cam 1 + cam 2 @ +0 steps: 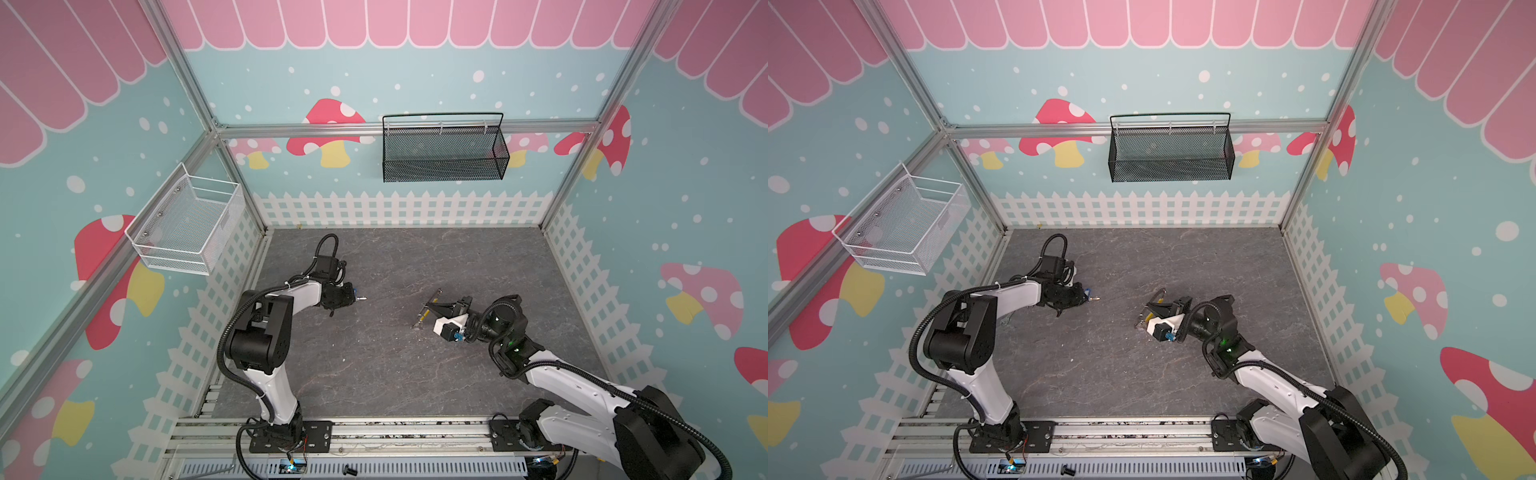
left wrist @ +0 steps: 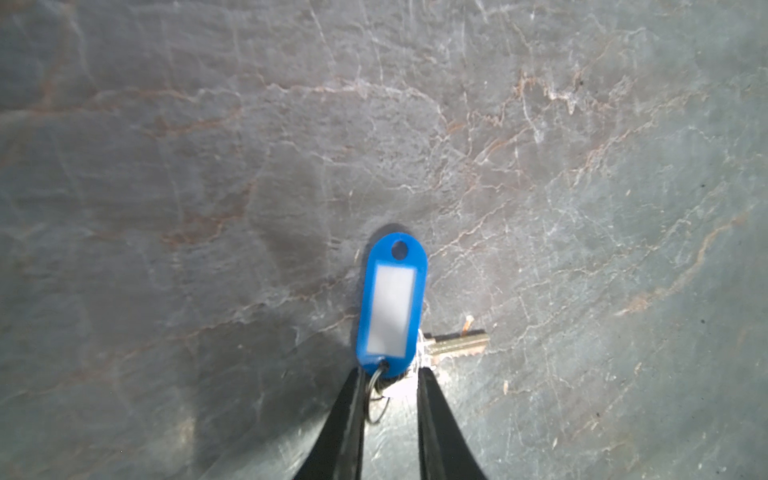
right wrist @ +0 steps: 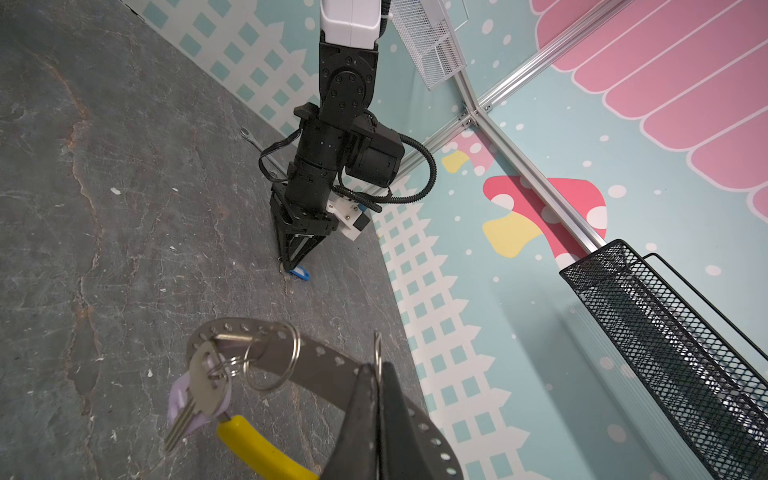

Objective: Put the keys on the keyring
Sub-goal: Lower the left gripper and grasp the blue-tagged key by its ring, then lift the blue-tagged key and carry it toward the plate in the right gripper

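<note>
A silver key (image 2: 457,345) with a blue tag (image 2: 392,307) lies flat on the grey table. My left gripper (image 2: 388,374) points down at it, open by a narrow gap. The tag's near end and its small wire ring sit between the fingertips (image 2: 353,399). Both top views show this gripper (image 1: 355,297) left of centre with the key's tip (image 1: 1094,298) poking out. My right gripper (image 3: 377,368) is shut on the keyring (image 3: 320,365), a curved grey hoop with a yellow segment (image 3: 257,449). A key with a lilac tag (image 3: 199,399) hangs on it. That gripper (image 1: 433,308) is right of centre.
A silver wrench (image 3: 253,143) lies on the table behind the left arm, near the fence wall. A white wire basket (image 1: 187,232) hangs on the left wall. A black mesh basket (image 1: 444,149) hangs on the back wall.
</note>
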Controlling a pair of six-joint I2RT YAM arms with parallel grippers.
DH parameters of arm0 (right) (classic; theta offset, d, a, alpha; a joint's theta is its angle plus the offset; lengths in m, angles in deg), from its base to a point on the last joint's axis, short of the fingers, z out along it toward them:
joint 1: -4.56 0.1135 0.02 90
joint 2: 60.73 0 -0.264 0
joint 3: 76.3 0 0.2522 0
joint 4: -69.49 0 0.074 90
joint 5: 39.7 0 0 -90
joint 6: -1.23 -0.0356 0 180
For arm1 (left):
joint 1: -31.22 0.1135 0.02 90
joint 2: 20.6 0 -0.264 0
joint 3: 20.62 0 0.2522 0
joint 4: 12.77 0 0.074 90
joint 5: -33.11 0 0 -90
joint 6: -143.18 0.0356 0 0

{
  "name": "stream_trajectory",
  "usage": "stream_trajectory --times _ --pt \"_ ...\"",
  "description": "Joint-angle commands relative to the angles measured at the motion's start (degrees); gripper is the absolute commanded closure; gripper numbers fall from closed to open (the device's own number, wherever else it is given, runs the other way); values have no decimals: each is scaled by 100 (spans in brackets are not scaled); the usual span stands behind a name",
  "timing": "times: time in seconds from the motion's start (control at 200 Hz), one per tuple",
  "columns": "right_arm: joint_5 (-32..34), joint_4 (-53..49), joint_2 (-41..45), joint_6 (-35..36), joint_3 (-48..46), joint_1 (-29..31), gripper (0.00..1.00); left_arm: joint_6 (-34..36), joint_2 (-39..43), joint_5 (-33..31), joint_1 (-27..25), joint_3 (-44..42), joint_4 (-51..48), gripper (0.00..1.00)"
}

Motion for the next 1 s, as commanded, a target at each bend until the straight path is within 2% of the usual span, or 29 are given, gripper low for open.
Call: stream_trajectory --times 0.0,0.605,0.895,0.995 --pt "-29 51 65 44 131 30 100 17 63 -97 -41 -55 -164 76" --pt "41 32 67 106 106 32 100 -20 115 -269 -146 -143 -200 91" --pt "55 26 40 124 104 32 100 -2 178 -262 -189 -192 -199 87" --pt "66 27 40 118 96 36 100 31 178 -257 -208 -211 -200 89"
